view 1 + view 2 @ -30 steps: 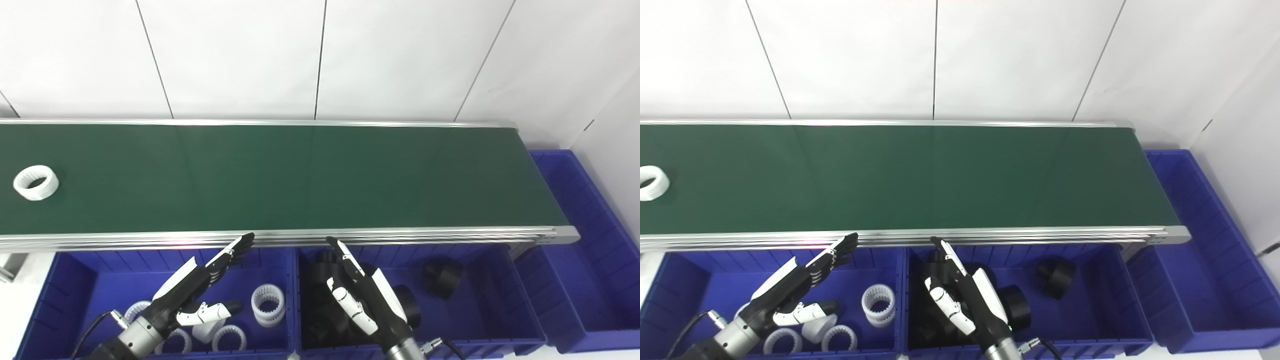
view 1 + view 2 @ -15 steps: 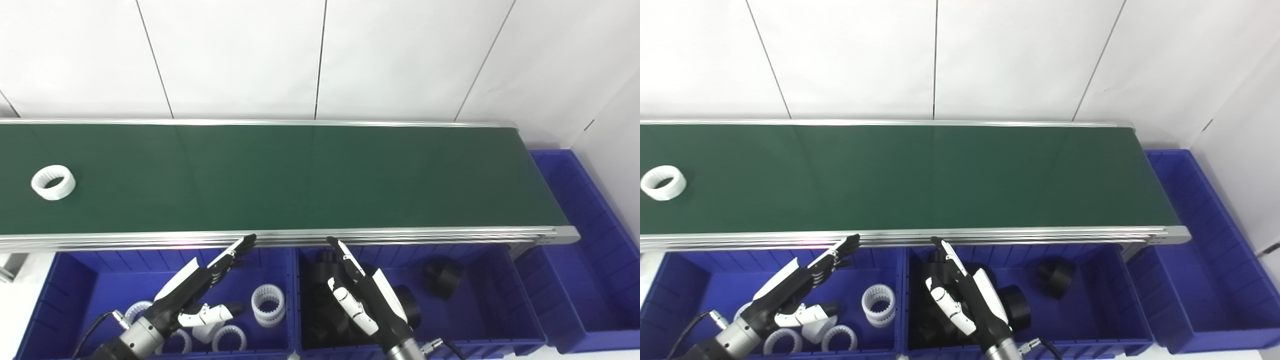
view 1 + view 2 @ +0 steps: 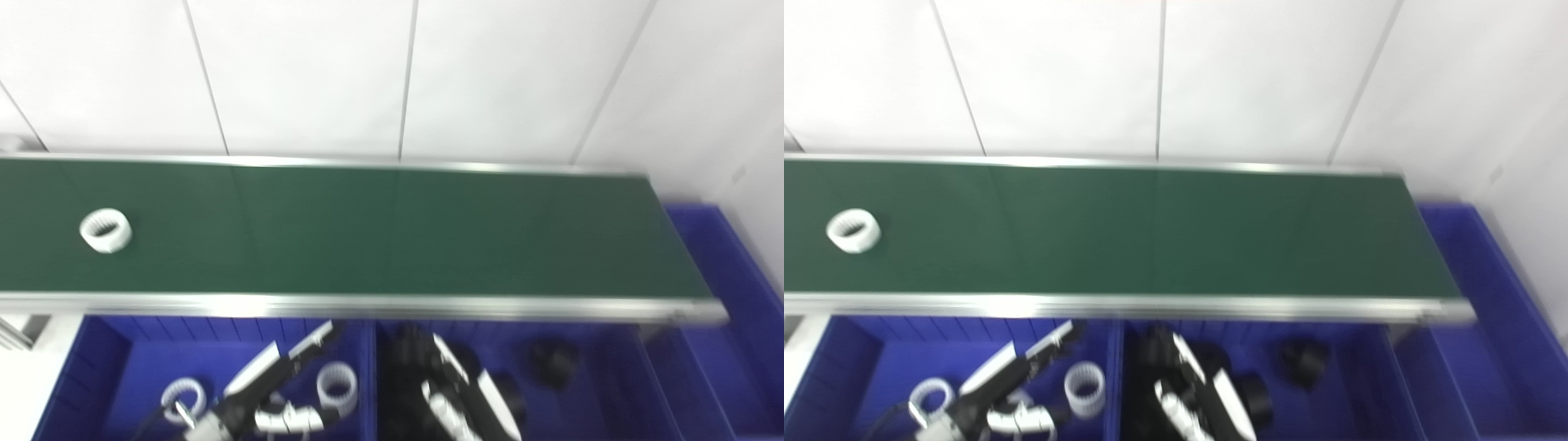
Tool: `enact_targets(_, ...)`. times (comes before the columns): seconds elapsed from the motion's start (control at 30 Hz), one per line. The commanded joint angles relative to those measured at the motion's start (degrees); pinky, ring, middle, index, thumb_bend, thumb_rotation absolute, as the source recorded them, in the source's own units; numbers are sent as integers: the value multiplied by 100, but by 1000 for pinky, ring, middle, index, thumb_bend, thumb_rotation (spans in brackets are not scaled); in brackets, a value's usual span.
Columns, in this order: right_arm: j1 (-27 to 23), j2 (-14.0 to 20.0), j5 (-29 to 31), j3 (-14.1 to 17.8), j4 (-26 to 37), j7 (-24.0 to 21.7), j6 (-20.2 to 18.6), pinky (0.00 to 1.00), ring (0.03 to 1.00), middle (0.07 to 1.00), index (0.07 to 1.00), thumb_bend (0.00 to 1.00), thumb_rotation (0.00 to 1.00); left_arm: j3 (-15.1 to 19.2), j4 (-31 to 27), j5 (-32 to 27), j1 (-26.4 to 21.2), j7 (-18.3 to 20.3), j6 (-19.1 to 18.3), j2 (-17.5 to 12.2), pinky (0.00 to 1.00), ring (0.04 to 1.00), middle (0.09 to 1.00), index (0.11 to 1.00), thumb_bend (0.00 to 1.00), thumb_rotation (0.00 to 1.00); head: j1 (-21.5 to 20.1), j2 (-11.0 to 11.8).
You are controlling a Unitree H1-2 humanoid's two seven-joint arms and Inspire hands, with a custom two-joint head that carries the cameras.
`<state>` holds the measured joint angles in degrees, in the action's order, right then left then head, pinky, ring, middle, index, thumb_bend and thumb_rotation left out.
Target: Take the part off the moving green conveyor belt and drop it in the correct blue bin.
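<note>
A white toothed plastic ring (image 3: pixel 105 229) sits on the long green conveyor belt (image 3: pixel 392 233), far over at its left end, nothing touching it. Down below the belt's near rail, the left hand (image 3: pixel 278 373) hovers over the left blue plastic bin (image 3: pixel 92 361) with its fingers spread and empty, more white rings (image 3: pixel 337 387) lying beneath it. The right hand (image 3: pixel 456 392) hangs open over the middle blue bin (image 3: pixel 625 380) among black round parts (image 3: pixel 551 362), holding nothing; both frames are blurred

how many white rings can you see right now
3: one white toothed plastic ring on the green conveyor belt, two in the left blue bin, at and. The left hand may hide more.
</note>
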<state>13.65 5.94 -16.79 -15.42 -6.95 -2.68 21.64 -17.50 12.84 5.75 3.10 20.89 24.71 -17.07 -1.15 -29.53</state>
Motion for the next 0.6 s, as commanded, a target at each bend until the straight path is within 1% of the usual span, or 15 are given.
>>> enact_targets(0.0,-28,8,129,43,16,93,417,937,971,993,972,350,957,-37,-89,19,-102,-173,222,-18,892,955,997,975,487,562,29,53)
enact_targets(0.03,-38,20,132,43,-32,107,466,939,973,994,972,348,960,-65,-72,32,-114,-206,222,-23,889,953,996,974,492,560,26,116)
enact_targets(0.13,-63,66,128,-2,-134,189,523,935,969,991,966,332,949,-120,-28,0,-131,-268,222,-37,879,947,991,969,510,557,21,150)
enact_targets(0.17,-80,82,131,-20,-173,219,526,933,967,989,965,331,945,-140,-3,4,-144,-293,222,-40,876,945,990,968,514,558,9,219)
enact_targets(0.23,-105,119,162,-68,-240,275,525,926,961,986,966,337,942,-174,15,52,-151,-348,222,-54,871,943,989,969,516,560,18,239)
enact_targets(0.4,-120,187,290,-139,-281,322,522,928,960,986,968,356,941,-255,-3,103,-174,-433,222,-91,872,944,990,971,520,564,61,211)
enact_targets(0.5,-135,240,236,-190,-296,404,523,926,957,984,968,364,957,-269,-25,89,-181,-462,222,-98,867,941,990,971,531,574,60,189)
enact_targets(0.57,-141,269,213,-211,-300,430,526,929,961,987,969,365,969,-257,-53,46,-189,-476,222,-96,861,937,986,965,526,551,59,180)
